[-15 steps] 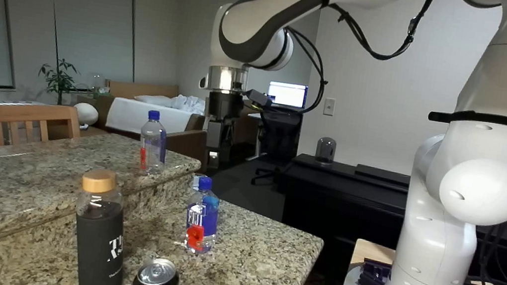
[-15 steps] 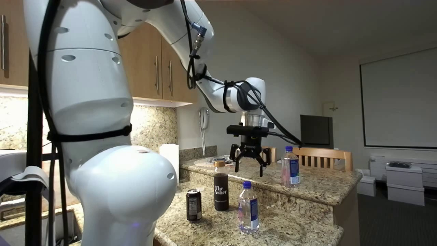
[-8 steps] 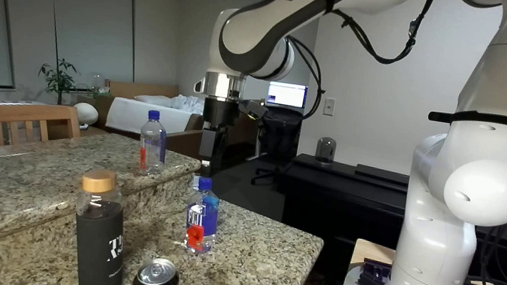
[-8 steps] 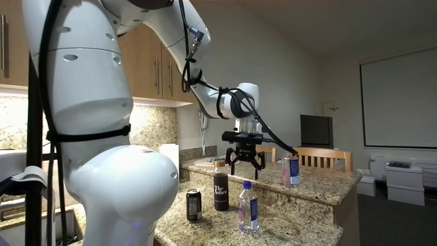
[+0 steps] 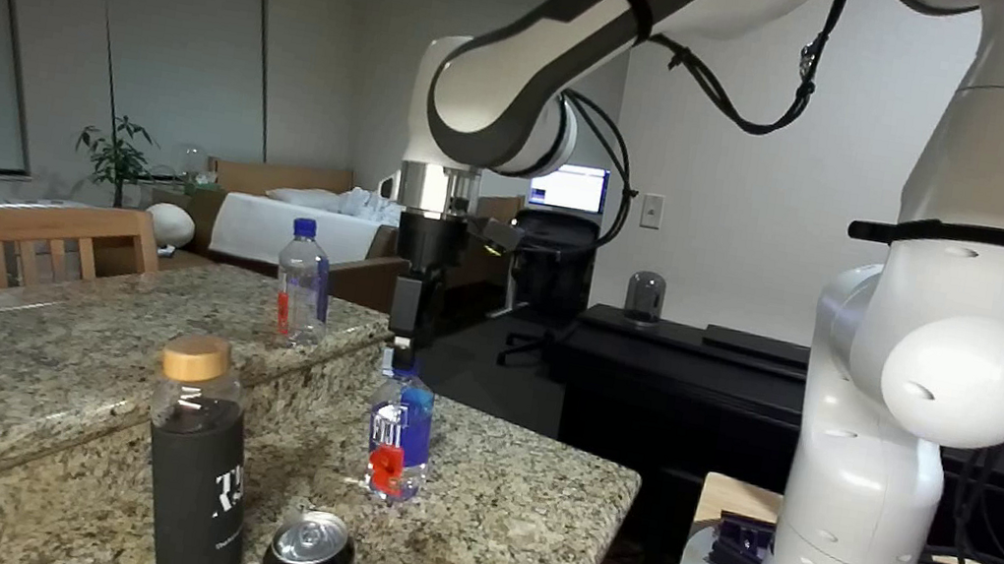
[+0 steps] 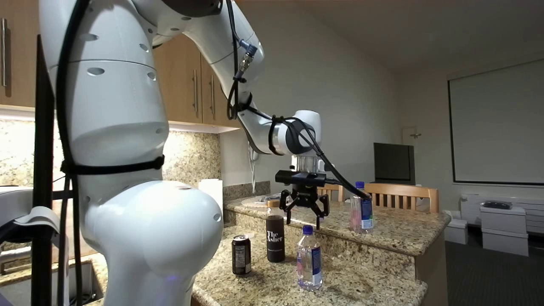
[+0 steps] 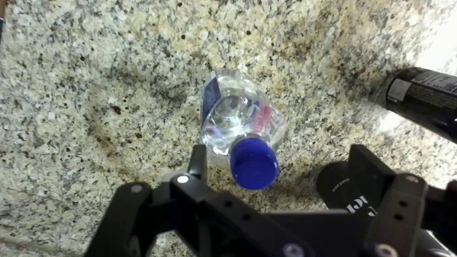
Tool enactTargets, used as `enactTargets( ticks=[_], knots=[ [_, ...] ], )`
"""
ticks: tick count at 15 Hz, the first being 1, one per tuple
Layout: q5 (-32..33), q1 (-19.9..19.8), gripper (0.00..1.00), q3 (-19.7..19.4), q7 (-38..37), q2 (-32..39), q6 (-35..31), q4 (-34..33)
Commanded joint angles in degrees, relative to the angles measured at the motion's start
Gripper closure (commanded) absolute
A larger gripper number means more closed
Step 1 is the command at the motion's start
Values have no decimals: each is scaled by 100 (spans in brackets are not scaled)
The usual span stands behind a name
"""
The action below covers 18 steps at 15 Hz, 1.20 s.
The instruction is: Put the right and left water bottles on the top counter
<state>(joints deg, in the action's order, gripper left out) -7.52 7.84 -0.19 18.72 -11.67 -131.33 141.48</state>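
The desk (image 6: pixel 361 274) is polished granite, speckled tan, brown and black, built as a raised tier (image 5: pixel 111 303) and a lower tier (image 5: pixel 521 484) with an upright stone riser (image 6: pixel 369 253) between. A clear plastic water bottle with a blue cap and blue-and-red label (image 6: pixel 308 259) stands upright on the lower tier, in from its free corner; a matching clear plastic water bottle (image 6: pixel 356 208) stands upright on the raised tier, close to the end corner. Farther from those corners I see a tall matte-black flask with a brown cap (image 5: pixel 199 476) and a glossy dark metal drinks can (image 6: pixel 241 259), both cylindrical. The angular black hand (image 6: pixel 303 223) hangs over the lower bottle, its two fingers (image 7: pixel 199 160) wide apart. The wrist view gives the bottle's round cap (image 7: pixel 254 164) between them, granite showing on both sides. In an exterior view with a lit monitor (image 5: pixel 568 185) the fingers line up, hiding that gap; in an exterior view with wooden cupboards (image 6: pixel 178 80) the spread is plain.
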Motion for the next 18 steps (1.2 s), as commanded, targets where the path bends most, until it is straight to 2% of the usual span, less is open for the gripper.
enactTargets(
  ticks=[1, 2, 3, 4, 13, 14, 18],
  knots=[
    [-96, -19, 0, 68, 150, 133, -312, 97],
    [-99, -23, 0, 74, 158, 175, -333, 83],
    [-105, -25, 25, 86, 147, 221, -379, 82],
    [-124, -26, 26, 89, 172, 268, -378, 62],
    [33, -86, 85, 140, 6, 304, -618, 96],
    [63, -92, 88, 143, -16, 288, -634, 98],
    [154, -113, 85, 143, -49, 224, -547, 74]
  ],
)
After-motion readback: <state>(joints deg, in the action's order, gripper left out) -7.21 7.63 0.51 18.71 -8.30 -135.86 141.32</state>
